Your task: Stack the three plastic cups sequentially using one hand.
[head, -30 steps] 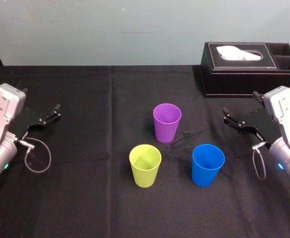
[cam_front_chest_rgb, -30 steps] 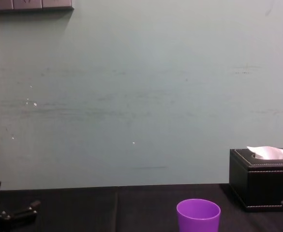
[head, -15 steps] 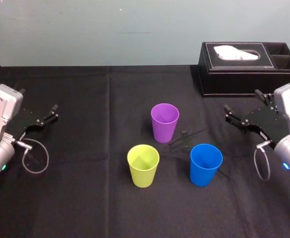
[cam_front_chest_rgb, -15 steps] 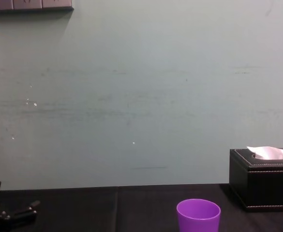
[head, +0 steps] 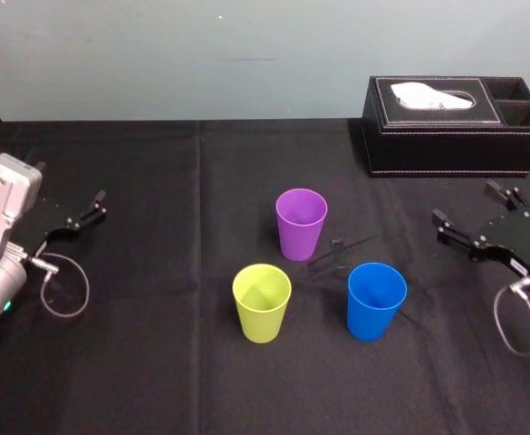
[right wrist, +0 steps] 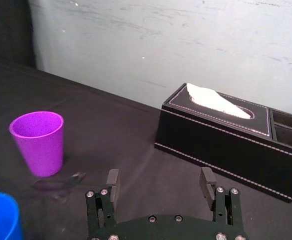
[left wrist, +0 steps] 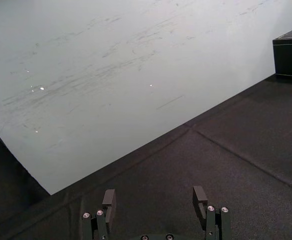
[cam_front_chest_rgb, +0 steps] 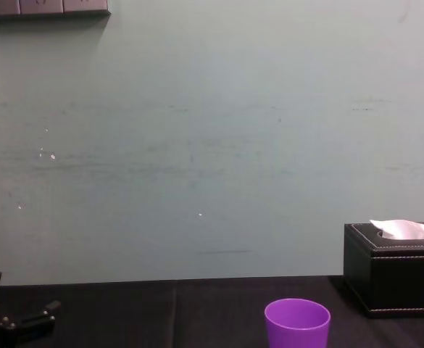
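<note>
Three cups stand upright and apart on the black cloth [head: 156, 362]: a purple cup [head: 301, 222] at the back, a yellow-green cup [head: 262, 302] at the front left and a blue cup [head: 376, 300] at the front right. My right gripper [head: 465, 203] hangs open and empty to the right of the blue cup, well clear of it. Its wrist view shows the open right gripper [right wrist: 160, 176] with the purple cup [right wrist: 37, 142] and the blue cup's rim [right wrist: 1, 215] beyond. My left gripper [head: 100, 205] is parked at the far left, open, and is also seen as the left gripper [left wrist: 154, 195] in its own wrist view.
A black tissue box [head: 455, 127] stands at the back right, behind the right gripper. A small dark scrap [head: 342, 248] lies between the purple and blue cups. Loose cable loops hang by both wrists. Bare cloth spreads left and front.
The right arm has drawn back to the right, away from the cups, and has left the chest view. Its gripper stays open. The left arm and the cups have not moved.
</note>
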Controlling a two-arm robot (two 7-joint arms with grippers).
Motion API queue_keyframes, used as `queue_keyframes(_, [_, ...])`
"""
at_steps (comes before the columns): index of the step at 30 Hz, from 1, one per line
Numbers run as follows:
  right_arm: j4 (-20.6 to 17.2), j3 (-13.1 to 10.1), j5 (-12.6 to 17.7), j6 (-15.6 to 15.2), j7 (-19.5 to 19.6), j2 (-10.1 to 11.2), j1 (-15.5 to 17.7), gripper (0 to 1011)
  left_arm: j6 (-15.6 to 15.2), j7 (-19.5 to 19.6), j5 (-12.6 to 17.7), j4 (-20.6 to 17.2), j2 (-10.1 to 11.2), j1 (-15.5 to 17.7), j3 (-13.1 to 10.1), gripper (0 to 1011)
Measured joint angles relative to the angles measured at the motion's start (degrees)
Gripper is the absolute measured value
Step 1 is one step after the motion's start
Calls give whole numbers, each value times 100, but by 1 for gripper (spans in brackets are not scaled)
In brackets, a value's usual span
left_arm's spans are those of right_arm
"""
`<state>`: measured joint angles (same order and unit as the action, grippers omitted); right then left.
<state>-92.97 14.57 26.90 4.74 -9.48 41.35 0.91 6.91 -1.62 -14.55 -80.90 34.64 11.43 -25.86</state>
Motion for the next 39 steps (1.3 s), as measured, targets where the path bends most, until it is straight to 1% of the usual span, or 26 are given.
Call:
queue_keyframes(1, [-31,-42,47,3,-58,33,53,1002,0,0,0,0,0,0,0,1012])
queue_keyframes(2, [-92,-121,143,19,-186,110,165,1002,0,0,0,0,0,0,0,1012])
queue_keyframes(6, [-202,-269,308,89,-451,255,358,1003,0,0,0,0,0,0,0,1011])
queue_keyframes(7, [-253,-332,376,124,-596,326,455,1003,0,0,0,0,0,0,0,1011])
queue_keyframes(9, [-296,-391,432,167,-729,392,550,1003,0,0,0,0,0,0,0,1011])
queue_keyframes(11, [-349,-480,528,242,-945,488,702,1003,0,0,0,0,0,0,0,1011])
queue_keyframes(12, [-374,-521,577,298,-1107,553,796,1003,0,0,0,0,0,0,0,1011])
queue_keyframes(14, [-392,-540,584,355,-1248,611,873,1002,0,0,0,0,0,0,0,1012])
queue_keyframes(15, [-397,-550,580,421,-1394,668,941,1003,0,0,0,0,0,0,0,1011])
queue_keyframes(16, [-397,-550,580,421,-1394,668,941,1003,0,0,0,0,0,0,0,1011])
queue_keyframes(19, [-395,-550,539,553,-1717,762,1060,1003,0,0,0,0,0,0,0,1011])
queue_keyframes(24, [-361,-500,441,684,-2066,802,1139,1003,0,0,0,0,0,0,0,1011])
queue_keyframes(27, [-341,-465,394,703,-2172,795,1146,1003,0,0,0,0,0,0,0,1011])
queue_keyframes(34, [-265,-329,183,684,-2355,672,1103,1003,0,0,0,0,0,0,0,1011])
queue_keyframes(39, [-231,-301,102,634,-2423,580,1056,1003,0,0,0,0,0,0,0,1011])
